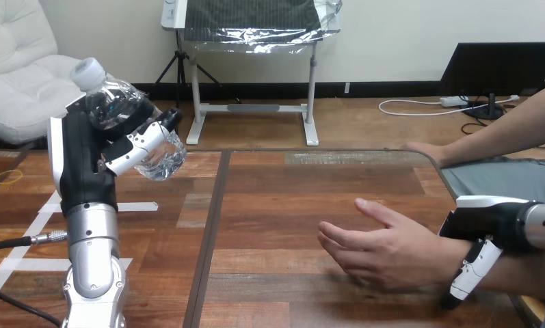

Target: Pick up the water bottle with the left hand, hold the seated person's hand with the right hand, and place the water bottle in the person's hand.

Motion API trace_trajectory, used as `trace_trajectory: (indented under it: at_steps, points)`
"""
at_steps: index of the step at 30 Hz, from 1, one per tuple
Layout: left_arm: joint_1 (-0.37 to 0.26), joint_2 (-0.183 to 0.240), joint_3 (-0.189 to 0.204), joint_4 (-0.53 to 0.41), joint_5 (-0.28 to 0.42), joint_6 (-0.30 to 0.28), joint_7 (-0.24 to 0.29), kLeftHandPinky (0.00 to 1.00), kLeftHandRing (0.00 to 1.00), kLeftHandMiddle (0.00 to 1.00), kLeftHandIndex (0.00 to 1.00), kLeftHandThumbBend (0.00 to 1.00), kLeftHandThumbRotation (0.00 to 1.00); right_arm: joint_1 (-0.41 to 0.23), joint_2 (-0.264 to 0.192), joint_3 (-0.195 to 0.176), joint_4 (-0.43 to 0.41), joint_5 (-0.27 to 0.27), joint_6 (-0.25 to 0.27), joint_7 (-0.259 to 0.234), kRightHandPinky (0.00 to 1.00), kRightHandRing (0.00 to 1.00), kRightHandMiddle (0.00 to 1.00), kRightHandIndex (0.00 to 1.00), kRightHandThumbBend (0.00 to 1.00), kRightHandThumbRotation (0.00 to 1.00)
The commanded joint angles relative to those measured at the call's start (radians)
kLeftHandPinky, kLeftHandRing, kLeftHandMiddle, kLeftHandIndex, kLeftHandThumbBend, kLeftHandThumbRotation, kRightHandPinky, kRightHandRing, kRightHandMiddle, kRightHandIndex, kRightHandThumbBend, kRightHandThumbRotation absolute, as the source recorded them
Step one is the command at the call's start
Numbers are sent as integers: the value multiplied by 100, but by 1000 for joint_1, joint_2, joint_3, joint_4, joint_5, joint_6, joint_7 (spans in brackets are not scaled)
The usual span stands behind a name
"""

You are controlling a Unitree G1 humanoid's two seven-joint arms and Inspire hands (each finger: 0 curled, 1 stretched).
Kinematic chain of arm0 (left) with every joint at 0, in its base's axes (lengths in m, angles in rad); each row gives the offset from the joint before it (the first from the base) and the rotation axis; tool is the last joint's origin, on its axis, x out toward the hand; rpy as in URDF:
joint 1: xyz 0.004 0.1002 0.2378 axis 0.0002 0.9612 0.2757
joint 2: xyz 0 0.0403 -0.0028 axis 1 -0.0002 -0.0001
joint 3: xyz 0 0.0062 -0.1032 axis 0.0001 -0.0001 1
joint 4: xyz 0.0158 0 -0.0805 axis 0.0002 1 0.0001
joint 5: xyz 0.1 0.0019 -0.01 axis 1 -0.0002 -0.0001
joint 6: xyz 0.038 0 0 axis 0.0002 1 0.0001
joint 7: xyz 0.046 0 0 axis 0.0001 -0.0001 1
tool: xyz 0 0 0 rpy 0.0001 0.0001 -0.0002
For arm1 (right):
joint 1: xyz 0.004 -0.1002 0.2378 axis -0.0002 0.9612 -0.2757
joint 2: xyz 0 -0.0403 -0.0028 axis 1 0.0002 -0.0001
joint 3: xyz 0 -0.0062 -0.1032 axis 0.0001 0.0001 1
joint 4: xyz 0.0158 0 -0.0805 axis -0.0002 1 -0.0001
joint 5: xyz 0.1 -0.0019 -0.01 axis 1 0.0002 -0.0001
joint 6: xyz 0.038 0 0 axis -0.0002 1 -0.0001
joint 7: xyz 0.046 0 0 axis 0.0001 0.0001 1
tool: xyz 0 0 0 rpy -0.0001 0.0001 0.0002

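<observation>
Silver left forearm [91,273] closest, up from bottom edge. Left robot hand [85,160] clenched round water bottle [129,116], held high over worktop [276,191] left side, tilted, cap [88,70] to upper left. R side: right robot hand [492,222] gripping person's wrist [447,256], fingers [469,272] curled down its near side. Person's hand [386,249] open, fingers pointing left, well apart from bottle.

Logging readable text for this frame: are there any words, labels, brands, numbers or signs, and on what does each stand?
No text can be read in this frame.
The water bottle in the left hand: clear plastic, no label on the side that shows.
The table: bare wood with pale tape strips, no print.
</observation>
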Motion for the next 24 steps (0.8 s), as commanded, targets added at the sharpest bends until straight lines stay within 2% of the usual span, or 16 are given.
trace_trajectory:
  at_steps: [1, 8, 24]
  points:
    - [-85, 10, -2, -65, -1, -33, -2, 26, 30, 36, 41, 59, 0, -1, 10, 29, 0, -16, 29, 26, 37, 53, 61, 60, 100, 14]
    - [-87, 10, -1, -64, -4, -35, -3, 26, 31, 36, 40, 59, 0, 1, 2, 33, -22, -28, 30, 34, 42, 59, 65, 64, 100, 7]
    - [-89, 9, 1, -61, -5, -42, 0, 26, 31, 36, 40, 58, 0, 14, -12, 18, -54, -25, 21, 29, 43, 57, 64, 67, 100, 0]
